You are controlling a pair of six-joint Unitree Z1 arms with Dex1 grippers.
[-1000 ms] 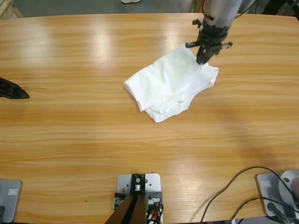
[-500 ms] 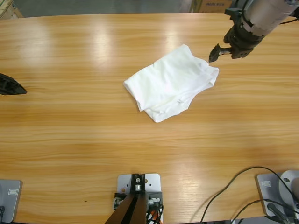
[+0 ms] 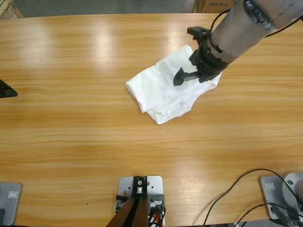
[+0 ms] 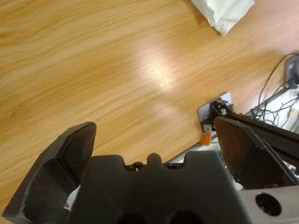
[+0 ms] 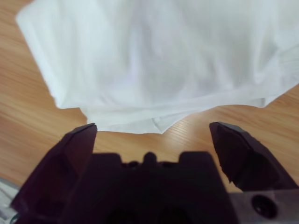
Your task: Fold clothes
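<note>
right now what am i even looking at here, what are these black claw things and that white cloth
These are three camera views of one two-armed robot at a wooden table. One camera looks down from above; the other two sit on the wrists, looking along each black claw. The white cloth is a folded T-shirt lying on the table. The right gripper hangs over it with its jaws open, holding nothing. The left gripper, also open and empty, is off at the table's edge, and only its tip shows from above.
</note>
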